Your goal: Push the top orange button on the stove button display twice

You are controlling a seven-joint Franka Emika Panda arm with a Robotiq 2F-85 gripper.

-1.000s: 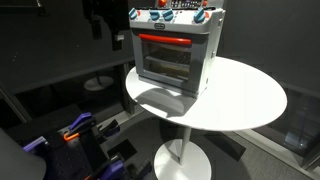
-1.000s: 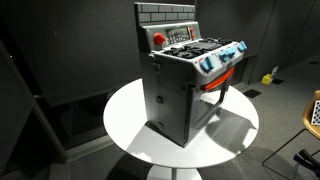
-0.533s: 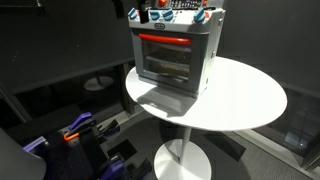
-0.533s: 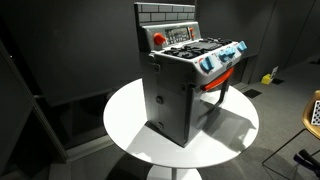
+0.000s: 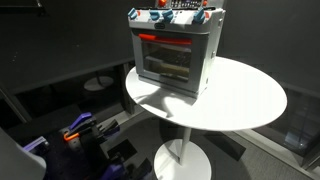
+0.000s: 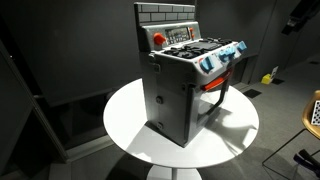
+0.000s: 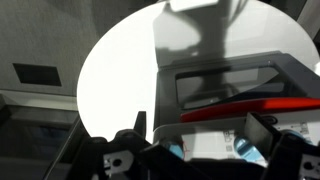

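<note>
The stove (image 5: 170,55) is a grey toy oven with a glass door and red bar handle, standing on a round white table (image 5: 245,100); it shows in both exterior views (image 6: 185,90). The stove button display (image 5: 175,15) is a narrow strip along its back panel, beside a red button. In the wrist view my gripper (image 7: 200,128) is open and empty, hovering above the stove (image 7: 230,85). The stove's front panel shows blurred between the fingers. A dark part of my arm (image 6: 300,15) shows at the top right of an exterior view.
The table's bare top (image 6: 130,115) extends around the stove. A back panel with a red button (image 6: 160,38) rises behind the burners. Blue and orange equipment (image 5: 75,135) is fixed to the black stand beside the table.
My gripper has left the upper left of an exterior view, where it hung beside the stove. A dark part of my arm has come in at the top right of the other exterior view.
</note>
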